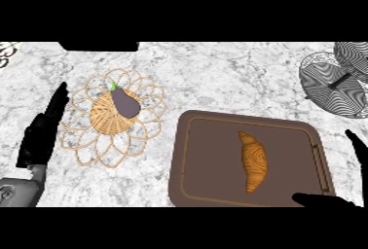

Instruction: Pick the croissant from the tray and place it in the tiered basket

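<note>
A golden-brown croissant [253, 162] lies lengthwise in the middle of the brown tray [205, 160] at the lower right. The tiered basket [338, 80], a black-and-white striped wire piece, stands at the far right edge. My right hand [325, 200] is open at the tray's lower right corner, thumb over the rim and a fingertip [357, 143] showing at the right edge; it is apart from the croissant. My left hand [45, 129] rests open at the left, fingers up, beside the wicker mat.
A flower-shaped wicker mat [86, 141] with a woven centre holds a dark purple eggplant [126, 103] with a green stem. A dark object [99, 46] sits at the top edge. Marble counter [230, 73] lies between mat, tray and basket.
</note>
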